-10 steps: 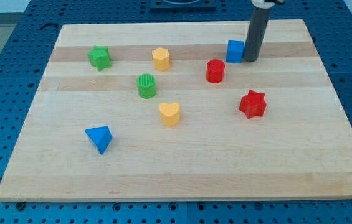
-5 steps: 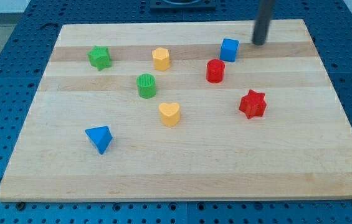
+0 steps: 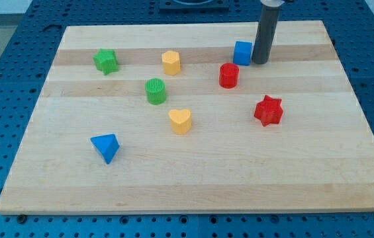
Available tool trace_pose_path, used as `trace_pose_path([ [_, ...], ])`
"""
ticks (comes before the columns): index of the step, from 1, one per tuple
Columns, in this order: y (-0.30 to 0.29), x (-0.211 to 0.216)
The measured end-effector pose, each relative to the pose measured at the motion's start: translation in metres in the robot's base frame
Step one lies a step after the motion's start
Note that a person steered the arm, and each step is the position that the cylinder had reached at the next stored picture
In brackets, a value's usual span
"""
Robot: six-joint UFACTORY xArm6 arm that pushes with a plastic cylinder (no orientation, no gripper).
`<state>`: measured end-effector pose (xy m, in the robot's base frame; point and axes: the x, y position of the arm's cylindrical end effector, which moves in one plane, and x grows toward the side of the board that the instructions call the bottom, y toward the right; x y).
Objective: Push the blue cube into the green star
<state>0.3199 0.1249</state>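
The blue cube (image 3: pixel 242 53) sits near the view's top, right of centre, on the wooden board (image 3: pixel 193 178). My tip (image 3: pixel 260 62) rests just to the right of the blue cube, touching or nearly touching its right side. The green star (image 3: pixel 106 61) lies far to the view's left, at about the same height as the cube. A yellow block (image 3: pixel 171 62) stands between the cube and the star.
A red cylinder (image 3: pixel 229 75) stands just below and left of the blue cube. A green cylinder (image 3: pixel 155 91), a yellow heart (image 3: pixel 180 121), a red star (image 3: pixel 269 110) and a blue triangular block (image 3: pixel 105 147) lie lower on the board.
My tip moved away to the upper right of the blue cube, then came back to its right side. The cube has shifted slightly left and up.
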Motion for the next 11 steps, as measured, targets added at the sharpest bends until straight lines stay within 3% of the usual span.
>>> trace_pose_path([
  [2,-0.079,-0.022],
  [3,-0.057,-0.019],
  [4,0.004,-0.019],
  [5,0.021,-0.046],
  [6,-0.008,-0.056],
  [9,-0.198,-0.053],
  [11,-0.237,-0.050],
])
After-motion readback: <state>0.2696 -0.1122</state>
